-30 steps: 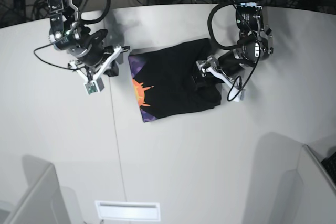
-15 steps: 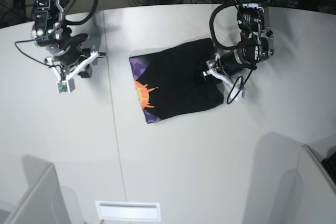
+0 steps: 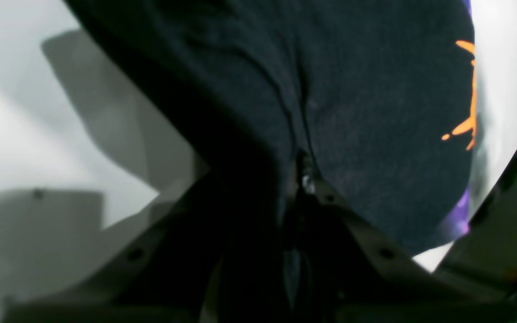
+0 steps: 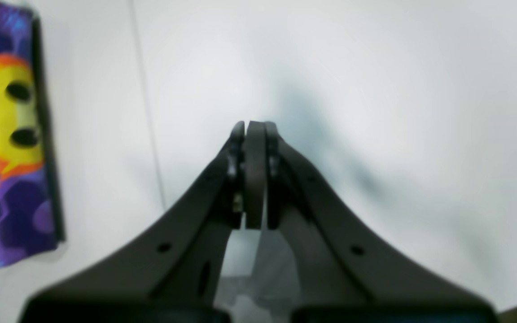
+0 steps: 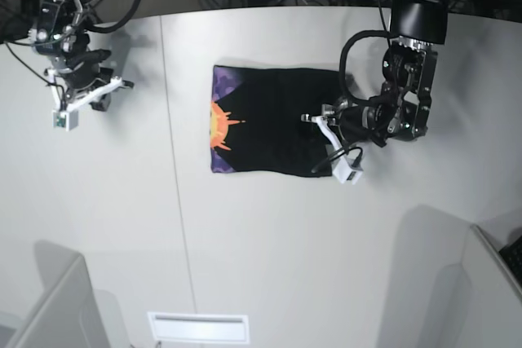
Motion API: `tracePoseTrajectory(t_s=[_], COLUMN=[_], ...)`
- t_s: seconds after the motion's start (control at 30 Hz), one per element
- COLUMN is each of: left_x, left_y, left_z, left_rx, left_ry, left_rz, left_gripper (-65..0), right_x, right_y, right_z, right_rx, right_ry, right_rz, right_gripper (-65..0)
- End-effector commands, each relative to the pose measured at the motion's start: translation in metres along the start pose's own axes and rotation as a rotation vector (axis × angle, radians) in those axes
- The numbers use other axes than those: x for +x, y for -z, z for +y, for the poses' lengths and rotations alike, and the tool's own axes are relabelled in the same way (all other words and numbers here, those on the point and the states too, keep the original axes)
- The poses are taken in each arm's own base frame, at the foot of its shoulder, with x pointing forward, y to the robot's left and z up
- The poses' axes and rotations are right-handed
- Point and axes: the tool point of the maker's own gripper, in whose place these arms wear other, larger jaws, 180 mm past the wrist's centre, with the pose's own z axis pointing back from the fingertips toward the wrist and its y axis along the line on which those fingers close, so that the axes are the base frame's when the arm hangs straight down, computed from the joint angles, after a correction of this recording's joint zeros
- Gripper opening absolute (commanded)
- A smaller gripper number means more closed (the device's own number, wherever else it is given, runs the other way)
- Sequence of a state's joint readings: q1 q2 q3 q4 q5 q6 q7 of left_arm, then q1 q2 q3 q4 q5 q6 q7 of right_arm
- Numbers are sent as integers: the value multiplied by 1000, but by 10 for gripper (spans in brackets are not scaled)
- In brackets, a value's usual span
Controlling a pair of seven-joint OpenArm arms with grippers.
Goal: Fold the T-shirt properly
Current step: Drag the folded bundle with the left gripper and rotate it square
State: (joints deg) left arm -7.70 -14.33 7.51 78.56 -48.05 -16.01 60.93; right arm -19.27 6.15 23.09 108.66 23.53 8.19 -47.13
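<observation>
Large black cloth T-shirt lies folded into a flat rectangle on the white counter, mid-counter. Purple and orange sun print shows along the T-shirt edge facing the right claw. Left claw sits at the T-shirt's opposite edge, jaws pinched narrow on a ridge of the black fabric. Right claw is well apart from the T-shirt, over bare counter, jaws pressed fully together, holding nothing. Counter seam line runs between right claw and T-shirt.
</observation>
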Motion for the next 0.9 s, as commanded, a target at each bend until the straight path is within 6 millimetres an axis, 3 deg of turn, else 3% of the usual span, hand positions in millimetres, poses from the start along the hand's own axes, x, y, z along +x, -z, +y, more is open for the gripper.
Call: tracePoseTrajectory(t_s=[0.0, 0.17, 0.3, 0.73, 0.87], left_x=[16, 21, 23, 39, 37], left_y=[-4, 0, 5, 15, 18], left_z=[-5, -16, -25, -58, -65], left_rx=[-7, 7, 17, 41, 43], left_ry=[47, 218, 354, 745, 992], left_rz=[-19, 67, 135, 282, 292], left_gripper=[-650, -650, -650, -650, -650], right_x=[12, 13, 11, -27, -38], right_y=[-5, -8, -7, -13, -16], right_z=[-3, -16, -13, -4, -1], right_rx=[-4, -39, -34, -31, -32], right_ry=[-8, 37, 50, 121, 143], right_rz=[-46, -59, -59, -54, -53], right_gripper=[-650, -650, -650, -650, -650])
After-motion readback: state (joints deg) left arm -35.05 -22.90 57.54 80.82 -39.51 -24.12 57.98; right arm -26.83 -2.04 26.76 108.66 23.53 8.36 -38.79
